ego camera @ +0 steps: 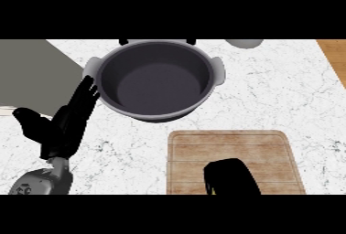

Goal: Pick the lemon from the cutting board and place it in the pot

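Note:
A grey pot (157, 80) with two side handles stands empty at the back middle of the counter. The wooden cutting board (233, 146) lies in front of it, to the right. My right hand (232, 177) is over the board's near edge with its fingers curled downward. Only a thin yellow sliver of the lemon (211, 190) shows at the hand's left side; the rest is hidden under the hand. No lemon lies elsewhere on the board. My left hand (64, 125) rests open at the left, fingers up, their tips close to the pot's left wall.
A flat grey panel (30, 75) covers the back left corner. A white rounded object (245, 43) sits at the back edge, right of the pot. A wooden strip (334, 52) runs along the far right. White marble counter (128, 160) lies between the left hand and the board.

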Controlling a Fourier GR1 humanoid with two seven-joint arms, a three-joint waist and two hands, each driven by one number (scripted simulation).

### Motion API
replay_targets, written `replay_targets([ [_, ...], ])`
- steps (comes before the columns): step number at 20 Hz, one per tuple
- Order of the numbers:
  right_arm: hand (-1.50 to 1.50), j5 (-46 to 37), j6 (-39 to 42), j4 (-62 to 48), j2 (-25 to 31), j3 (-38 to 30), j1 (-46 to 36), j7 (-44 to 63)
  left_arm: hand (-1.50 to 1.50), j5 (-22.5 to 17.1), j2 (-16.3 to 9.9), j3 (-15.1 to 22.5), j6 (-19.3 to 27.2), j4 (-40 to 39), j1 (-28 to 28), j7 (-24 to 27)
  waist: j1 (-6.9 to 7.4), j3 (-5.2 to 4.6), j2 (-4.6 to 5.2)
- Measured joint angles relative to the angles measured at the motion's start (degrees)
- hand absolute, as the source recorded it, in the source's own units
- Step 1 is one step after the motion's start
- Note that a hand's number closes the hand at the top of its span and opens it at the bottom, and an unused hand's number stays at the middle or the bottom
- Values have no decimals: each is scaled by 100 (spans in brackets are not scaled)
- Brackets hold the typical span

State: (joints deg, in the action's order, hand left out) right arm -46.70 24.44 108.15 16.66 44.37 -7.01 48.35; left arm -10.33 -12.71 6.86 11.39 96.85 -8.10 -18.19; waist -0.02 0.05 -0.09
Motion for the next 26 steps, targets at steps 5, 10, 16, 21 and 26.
replay_targets([
  [5,150,-510,-652,-428,-995,-377,40,923,0,54,36,3,18,-33,-3,34,-24,-5,2],
  [10,150,-1059,-1310,-734,-1413,-518,-198,1634,0,42,43,-32,-32,-93,-1,114,10,-7,-2],
  [16,150,-2194,-1507,-473,-1527,-464,-681,2063,0,71,51,-20,-26,-18,45,56,3,-11,-36],
  [21,150,-2586,-1346,125,-1542,-398,-1329,2173,0,54,84,-29,-57,-5,87,53,16,-13,-37],
  [26,150,-2824,-1008,645,-1544,-438,-2330,2133,0,72,80,-55,-107,-51,93,109,26,-14,-48],
])
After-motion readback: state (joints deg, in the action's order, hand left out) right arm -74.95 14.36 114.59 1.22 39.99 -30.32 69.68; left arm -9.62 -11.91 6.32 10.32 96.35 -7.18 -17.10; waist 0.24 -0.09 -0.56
